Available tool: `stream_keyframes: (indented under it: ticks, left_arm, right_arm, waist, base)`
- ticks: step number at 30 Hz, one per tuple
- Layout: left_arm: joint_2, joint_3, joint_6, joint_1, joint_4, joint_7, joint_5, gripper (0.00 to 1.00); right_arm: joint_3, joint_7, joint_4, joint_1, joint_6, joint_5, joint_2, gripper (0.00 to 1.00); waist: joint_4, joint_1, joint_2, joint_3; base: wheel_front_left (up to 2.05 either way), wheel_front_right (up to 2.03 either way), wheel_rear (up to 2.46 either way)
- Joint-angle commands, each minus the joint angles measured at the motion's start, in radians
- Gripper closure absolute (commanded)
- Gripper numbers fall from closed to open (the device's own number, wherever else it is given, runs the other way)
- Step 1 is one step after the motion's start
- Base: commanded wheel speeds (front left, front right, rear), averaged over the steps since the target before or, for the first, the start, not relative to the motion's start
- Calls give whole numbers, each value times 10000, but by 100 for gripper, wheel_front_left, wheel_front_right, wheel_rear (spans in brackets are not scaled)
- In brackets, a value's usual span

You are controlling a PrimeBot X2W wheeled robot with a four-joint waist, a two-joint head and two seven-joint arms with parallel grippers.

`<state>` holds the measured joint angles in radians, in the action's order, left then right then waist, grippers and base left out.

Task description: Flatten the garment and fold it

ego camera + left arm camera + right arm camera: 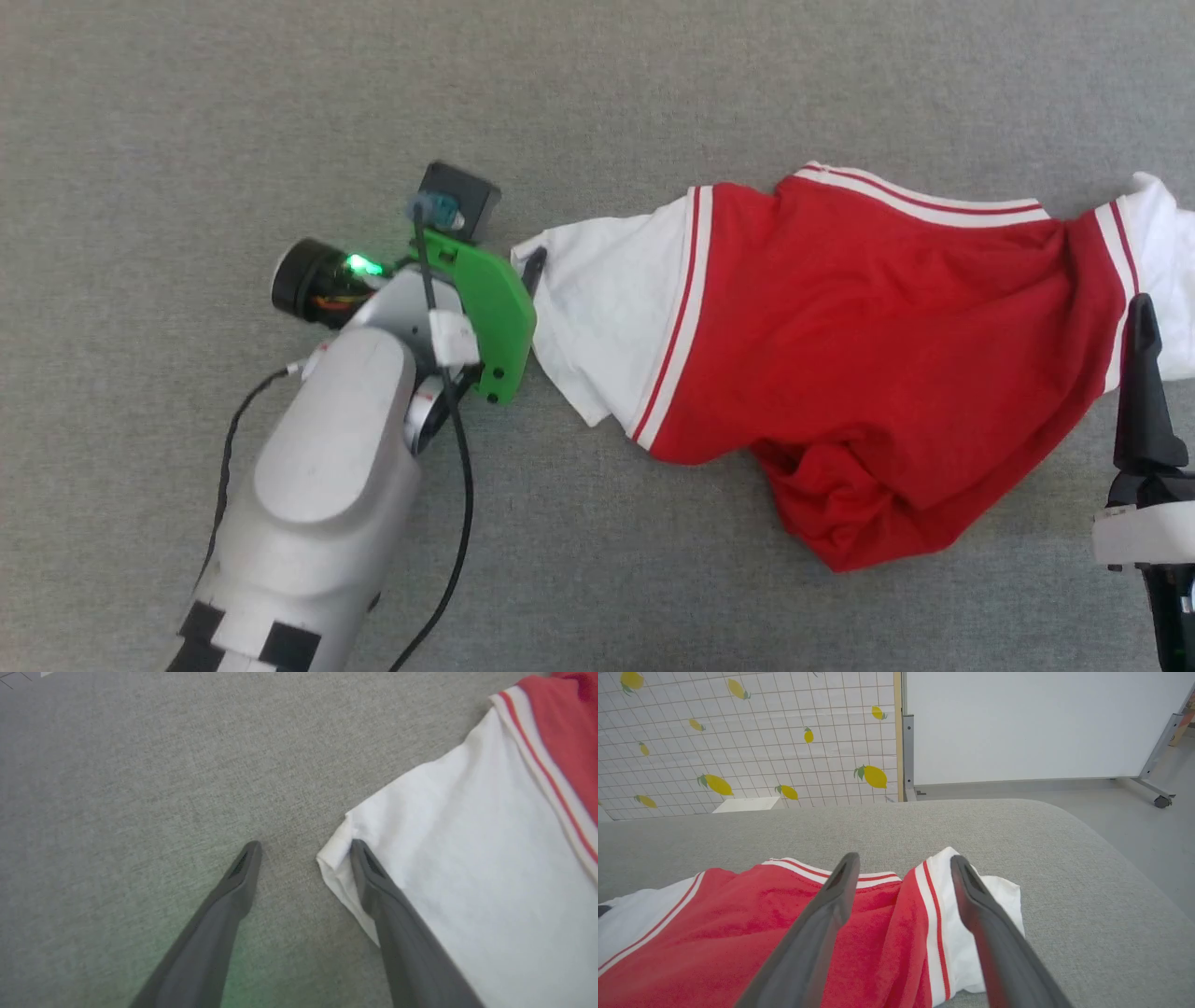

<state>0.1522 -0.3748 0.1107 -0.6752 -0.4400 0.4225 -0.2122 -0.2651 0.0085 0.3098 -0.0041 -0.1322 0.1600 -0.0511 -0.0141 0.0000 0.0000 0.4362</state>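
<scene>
The garment (868, 327) is a red shirt with white sleeves and red-and-white striped trim, lying rumpled and stretched left to right on the grey table (653, 84). No print shows on the red cloth facing up. My left gripper (528, 273) is open at the end of the left white sleeve. In the left wrist view the left gripper (303, 847) has one fingertip (359, 851) on the sleeve's folded corner and the other on bare cloth-covered table, with the garment (467, 858) to the right. My right gripper (903, 861) hangs open over the garment (738, 933) near its right sleeve, and the right gripper (1148, 322) shows at the right edge.
The table's rounded edge (1134, 858) drops to the floor on the right. Beyond it stand a white board on a wheeled frame (1041, 723) and a lemon-patterned wall (738, 737). A black cable (462, 485) runs along my left forearm.
</scene>
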Motion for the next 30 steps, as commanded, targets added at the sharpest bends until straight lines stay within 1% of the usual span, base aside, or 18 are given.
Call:
stream_keyframes:
  ticks: [1, 2, 3, 4, 5, 6, 9, 11, 15, 18, 21, 26, 28, 30]
  left_arm:
    - [38, -182, 64, 89, -409, 367, -56, 0]
    - [42, -281, 86, 85, -511, 518, -100, 5]
    - [23, -423, 115, 103, -621, 735, -202, 37]
    - [-17, -545, 137, 135, -676, 925, -335, 58]
    - [-40, -721, 159, 156, -679, 1097, -490, 76]
    - [-19, -889, 173, 157, -644, 1169, -575, 100]
    - [164, -1545, 192, 165, -469, 1313, -933, 100]
    - [354, -1834, 194, 167, -342, 1201, -1155, 100]
    - [599, -1772, 154, 176, -143, 500, -1298, 100]
    - [661, -1489, -217, 245, 14, -87, -1294, 100]
    - [812, -1234, -637, 451, 141, -305, -1292, 100]
    - [1137, -692, -1470, 1182, 349, -494, -1427, 100]
    - [1177, -585, -1648, 1562, 461, -484, -1549, 100]
    - [1149, -420, -1749, 1875, 647, -734, -1735, 100]
  right_arm:
    - [-22, -73, -43, -183, 15, 67, 8, 0]
    - [-28, -81, -63, -198, 15, 61, 8, 0]
    - [-32, -86, -88, -216, 15, 51, 8, 0]
    - [-35, -84, -106, -234, 15, 49, 8, 0]
    - [-38, -80, -124, -255, 15, 41, 8, 0]
    - [-37, -78, -138, -267, 15, 35, 8, 0]
    - [-5, -63, -192, -298, 15, 36, 8, 0]
    - [23, -65, -239, -309, 15, 55, 8, 0]
    - [21, -82, -327, -251, 15, 95, 8, 0]
    - [-21, -89, -366, -163, 15, 106, 8, 0]
    - [-40, -88, -382, -86, 15, 135, 8, 0]
    - [-24, -60, -391, 5, 15, 152, 8, 0]
    - [-24, -45, -385, 25, 15, 157, 8, 0]
    - [-18, -23, -371, 40, 15, 159, 8, 0]
  waist:
    - [-119, 0, 0, 162]
    - [-126, 0, 0, 170]
    - [-128, 0, 0, 170]
    - [-122, 0, 0, 161]
    - [-111, 0, 0, 141]
    - [-98, 0, 0, 114]
    - [-45, 0, 0, 16]
    - [-9, 0, 0, -71]
    - [98, 0, 0, -314]
    - [187, 0, 0, -498]
    - [267, 0, 0, -625]
    - [369, 0, 0, -740]
    - [413, 0, 0, -756]
    - [464, 0, 0, -752]
  base:
    - [0, 0, 0]
    - [0, 0, 0]
    - [0, 0, 0]
    - [0, 0, 0]
    - [0, 0, 0]
    - [0, 0, 0]
    - [0, 0, 0]
    - [0, 0, 0]
    - [0, 0, 0]
    - [0, 0, 0]
    - [0, 0, 0]
    - [0, 0, 0]
    - [0, 0, 0]
    - [0, 0, 0]
